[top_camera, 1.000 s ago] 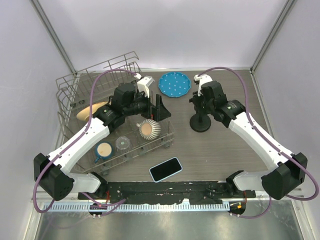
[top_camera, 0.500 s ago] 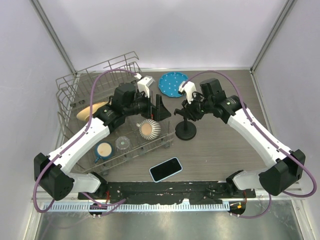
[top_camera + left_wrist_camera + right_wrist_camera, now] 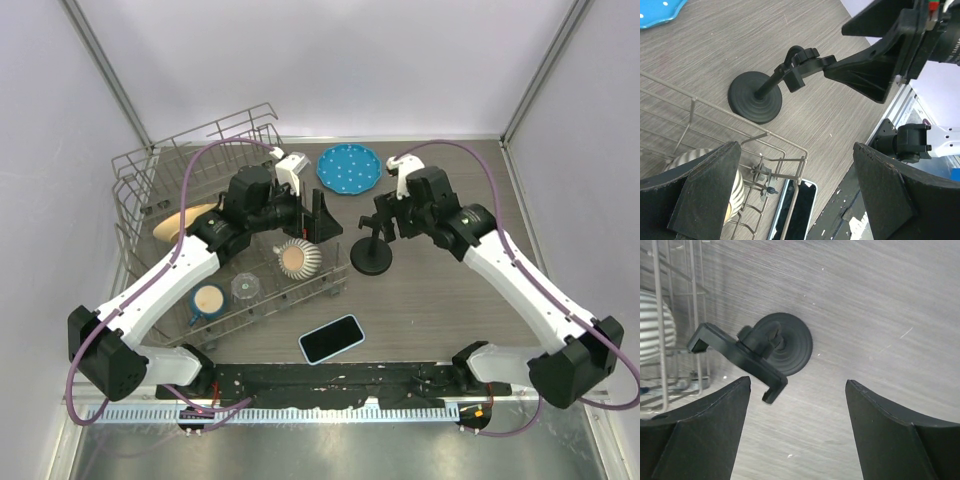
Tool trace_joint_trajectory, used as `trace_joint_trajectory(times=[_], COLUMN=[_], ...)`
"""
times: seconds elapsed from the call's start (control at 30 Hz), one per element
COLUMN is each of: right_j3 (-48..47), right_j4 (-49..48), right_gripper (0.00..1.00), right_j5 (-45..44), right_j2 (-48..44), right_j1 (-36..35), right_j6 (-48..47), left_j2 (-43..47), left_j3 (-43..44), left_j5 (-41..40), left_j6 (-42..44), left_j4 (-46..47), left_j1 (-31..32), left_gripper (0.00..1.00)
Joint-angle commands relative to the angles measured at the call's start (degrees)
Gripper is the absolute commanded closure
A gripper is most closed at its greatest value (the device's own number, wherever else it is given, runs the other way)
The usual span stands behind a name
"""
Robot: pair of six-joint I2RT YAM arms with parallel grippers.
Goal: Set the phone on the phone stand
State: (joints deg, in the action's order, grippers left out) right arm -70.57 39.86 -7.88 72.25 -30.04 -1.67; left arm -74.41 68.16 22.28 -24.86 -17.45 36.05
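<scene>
Beside the rack [image 3: 190, 131] stands phone stand [image 3: 371, 256].

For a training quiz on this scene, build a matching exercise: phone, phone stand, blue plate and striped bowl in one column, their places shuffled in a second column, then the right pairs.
Things
1. phone
2. phone stand
3. blue plate
4. striped bowl

Places
A. inside the wire rack
B. lying flat near the front edge of the table, in front of the rack
C. standing on the table just right of the rack
D. at the far side of the table, beside the rack's back corner

Pairs: 1-B, 2-C, 3-D, 4-A
</scene>
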Motion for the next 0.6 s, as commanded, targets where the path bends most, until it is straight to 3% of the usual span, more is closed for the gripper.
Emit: trace_joint_trajectory(times=[0.0,0.3,0.43,0.57], right_j3=[3.85,5.79,5.27,5.35], right_j4=[-5.22,-6.28,-4.44,-4.26], right_gripper=[0.18,0.31,0.5,0.59], right_j5=[-1.01,-6.97,-11.62,-15.41], right_j2=[-6.05,-5.81,-3.52,-3.08], right_j1=[-0.71,-5.46,-5.55,-5.55], right_j6=[18.78,21.98,21.36,20.4], left_j2=[0.67,-0.29,-0.12,-0.56], left_j3=[2.15,2.06,1.63,2.24], left_j5=[1.8,0.92,0.75,0.92], left_j6=[-0.01,0.43,0.34,0.61], left_j4=[1.72,1.55,1.98,1.1], left_j1=[0.51,0.51,0.51,0.6], left_gripper=[0.0,0.0,0.0,0.0])
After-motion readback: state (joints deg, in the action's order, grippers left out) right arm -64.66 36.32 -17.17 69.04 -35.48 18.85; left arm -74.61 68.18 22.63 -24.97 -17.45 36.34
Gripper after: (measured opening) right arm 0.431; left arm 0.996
